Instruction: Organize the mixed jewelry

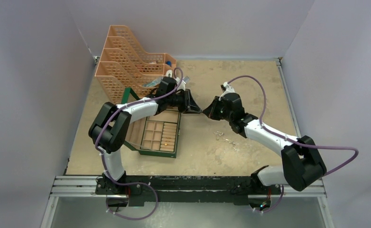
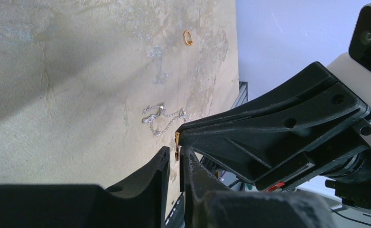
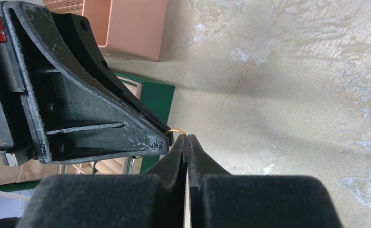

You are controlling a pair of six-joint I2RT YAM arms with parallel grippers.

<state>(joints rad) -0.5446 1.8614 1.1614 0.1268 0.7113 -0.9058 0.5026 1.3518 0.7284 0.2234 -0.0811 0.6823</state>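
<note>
**Right wrist view.** The right claw (image 3: pixel 187 141) has its jaws pressed fully together. It pinches a thin gold ring (image 3: pixel 176 131) at the very tips. Most of the ring projects free toward the left claw (image 3: pixel 167 140), whose tip meets it.

**Left wrist view.** The left claw's jaws are narrowed to a slit, with the same ring hanging edge-on inside it. Whether the pads press on the ring cannot be told. Only this view clearly shows the other jewelry lying on the surface (image 2: pixel 55 71) below. A silver chain (image 2: pixel 162 118) sits in a loose tangle, and a second gold ring (image 2: pixel 188 37) lies well apart from it.

**Top external view.** The two claws meet tip to tip above the surface, near the far right corner of the open green box (image 1: pixel 167 153). The held ring is too small to make out here. The loose pieces appear only as faint specks near the right forearm. An orange rack (image 1: pixel 126 61) stands behind the box.

**Hidden or cut off.** The left arm covers part of the box's compartments in the top view. The right wrist view gives only part of the box and a cropped edge of the rack.
</note>
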